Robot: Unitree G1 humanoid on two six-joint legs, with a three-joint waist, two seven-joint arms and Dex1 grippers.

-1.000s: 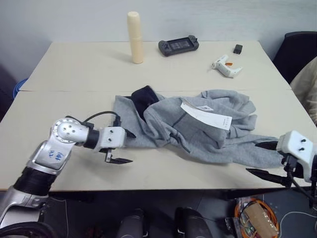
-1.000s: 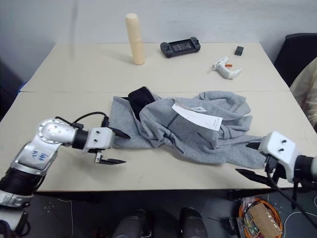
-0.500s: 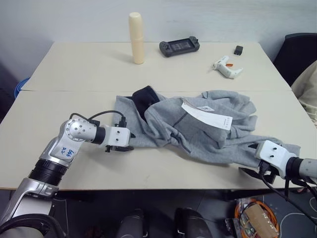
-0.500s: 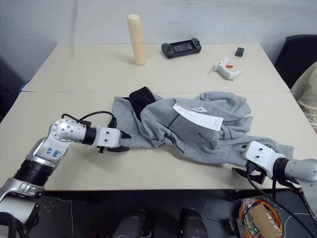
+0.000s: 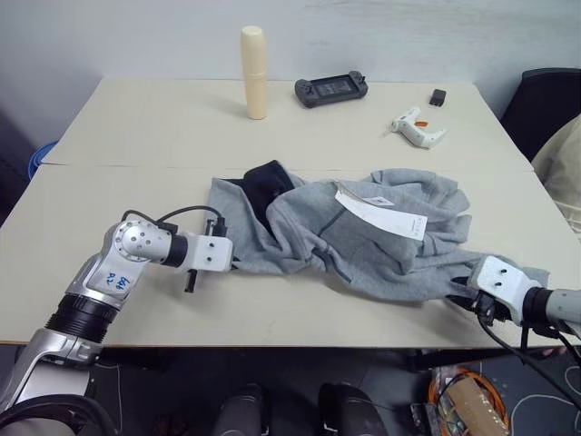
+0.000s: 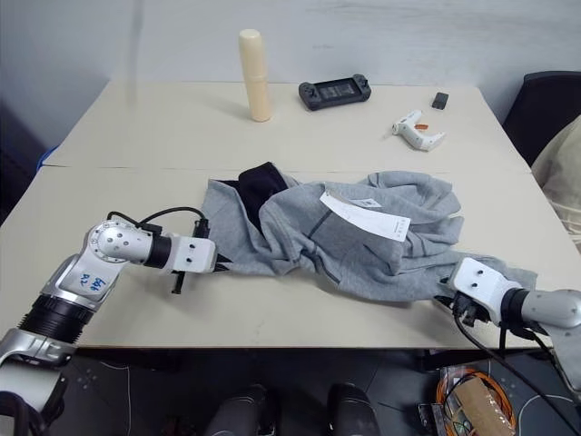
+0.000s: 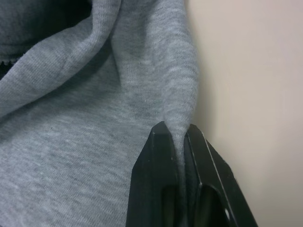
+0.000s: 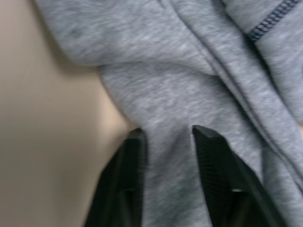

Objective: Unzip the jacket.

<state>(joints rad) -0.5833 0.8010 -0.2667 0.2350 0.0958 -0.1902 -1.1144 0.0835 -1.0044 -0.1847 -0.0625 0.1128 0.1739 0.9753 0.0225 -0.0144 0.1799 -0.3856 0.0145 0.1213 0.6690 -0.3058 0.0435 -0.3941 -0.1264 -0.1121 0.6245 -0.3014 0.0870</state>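
Surface (image 5: pixel 136 136): beige, carrying everything.
Jacket (image 5: pixel 363 236): crumpled across its near middle.
My left gripper (image 7: pixel 180 146): pinched tight on the jacket's left edge.
My right gripper (image 8: pixel 168 137): partly closed, straddling a fold at the right end.

Head stereo pair overlooks the table (image 5: pixel 136 127); wrist views press close on the jacket (image 7: pixel 71 118)

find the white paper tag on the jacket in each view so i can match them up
Left eye view: paper tag lies on the jacket, right of centre.
Right eye view: same tag, slightly further left.
Left wrist view: not in it.
Right wrist view: not in it.
Shared landmark: the black collar lining.
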